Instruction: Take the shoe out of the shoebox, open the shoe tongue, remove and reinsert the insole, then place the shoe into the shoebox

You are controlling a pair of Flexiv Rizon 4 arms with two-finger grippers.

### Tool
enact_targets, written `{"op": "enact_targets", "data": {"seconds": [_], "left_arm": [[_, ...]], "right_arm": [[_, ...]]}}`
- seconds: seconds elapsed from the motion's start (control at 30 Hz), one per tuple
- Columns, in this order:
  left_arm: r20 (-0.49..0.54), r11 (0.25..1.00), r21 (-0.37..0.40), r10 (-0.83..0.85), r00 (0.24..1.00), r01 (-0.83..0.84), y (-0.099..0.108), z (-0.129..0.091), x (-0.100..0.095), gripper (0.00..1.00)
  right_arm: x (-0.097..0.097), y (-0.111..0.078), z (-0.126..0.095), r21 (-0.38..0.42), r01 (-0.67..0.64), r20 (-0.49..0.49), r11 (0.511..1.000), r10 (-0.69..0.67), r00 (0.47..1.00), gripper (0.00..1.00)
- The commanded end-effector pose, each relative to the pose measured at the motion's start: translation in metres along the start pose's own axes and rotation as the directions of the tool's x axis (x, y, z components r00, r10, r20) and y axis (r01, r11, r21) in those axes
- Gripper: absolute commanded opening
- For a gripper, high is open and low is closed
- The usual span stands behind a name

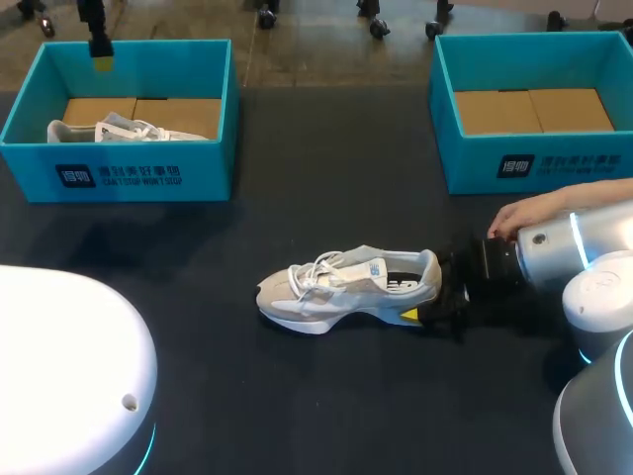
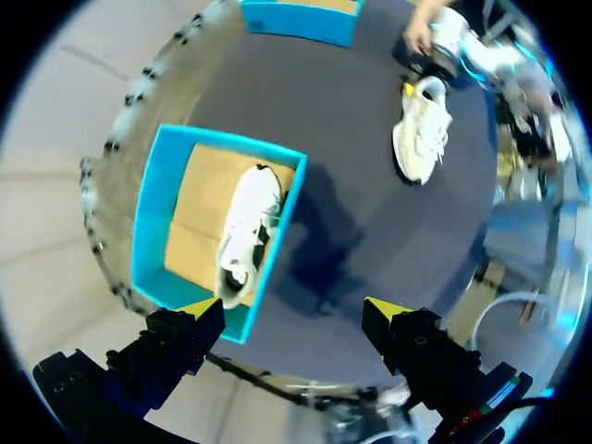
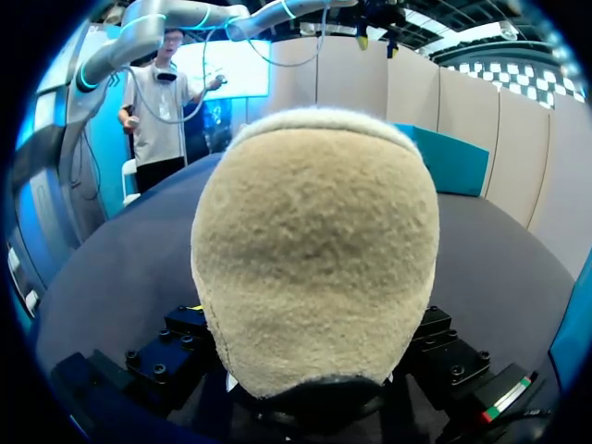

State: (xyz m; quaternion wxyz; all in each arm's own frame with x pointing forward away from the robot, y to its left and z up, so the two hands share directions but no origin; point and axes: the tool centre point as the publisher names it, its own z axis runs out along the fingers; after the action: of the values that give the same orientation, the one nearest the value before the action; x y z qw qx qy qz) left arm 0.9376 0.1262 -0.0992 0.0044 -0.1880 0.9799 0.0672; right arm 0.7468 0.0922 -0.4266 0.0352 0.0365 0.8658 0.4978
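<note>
Even overhead light across my views, dark table (image 1: 326, 396) matte with little glare, soft shadow before the left shoebox (image 1: 138, 173), thin shadow under the shoe (image 1: 346, 287), white housing (image 1: 59, 366) blown out bright at my left.

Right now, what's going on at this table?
A pale shoe sits out on the dark table. The right gripper is at its heel, and a person's hand rests on that arm. The left gripper hangs open above the left box, which holds a second shoe. The right box has no shoe in it.
</note>
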Motion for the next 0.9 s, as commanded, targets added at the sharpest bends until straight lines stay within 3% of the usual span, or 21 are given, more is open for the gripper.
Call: {"op": "enact_targets", "data": {"seconds": [0.03, 0.27, 0.43, 0.8, 0.9], "left_arm": [[-0.103, 0.821, -0.033, -0.571, 0.815, 0.571, -0.002, -0.001, 0.007, 1.00], [-0.067, 0.728, 0.024, -0.683, 0.728, 0.685, -0.013, 0.007, 0.041, 1.00], [-0.050, 0.702, 0.064, -0.708, 0.705, 0.710, -0.026, 0.008, 0.066, 1.00], [-0.089, 0.716, 0.072, -0.689, 0.720, 0.694, -0.065, 0.028, 0.121, 1.00], [-0.100, 0.743, 0.043, -0.662, 0.743, 0.668, -0.076, 0.036, 0.134, 1.00]], "right_arm": [[0.000, 0.000, 0.003, 0.003, 0.000, 0.001, 1.000, 0.000, 1.000, 0.00], [0.000, 0.000, 0.003, 0.003, 0.000, 0.001, 1.000, 0.000, 1.000, 0.00], [0.000, 0.000, 0.003, 0.003, 0.000, 0.001, 1.000, 0.000, 1.000, 0.00], [0.000, 0.000, 0.003, 0.003, 0.000, 0.001, 1.000, 0.000, 1.000, 0.00], [0.000, 0.000, 0.003, 0.003, 0.000, 0.001, 1.000, 0.000, 1.000, 0.00]]}}
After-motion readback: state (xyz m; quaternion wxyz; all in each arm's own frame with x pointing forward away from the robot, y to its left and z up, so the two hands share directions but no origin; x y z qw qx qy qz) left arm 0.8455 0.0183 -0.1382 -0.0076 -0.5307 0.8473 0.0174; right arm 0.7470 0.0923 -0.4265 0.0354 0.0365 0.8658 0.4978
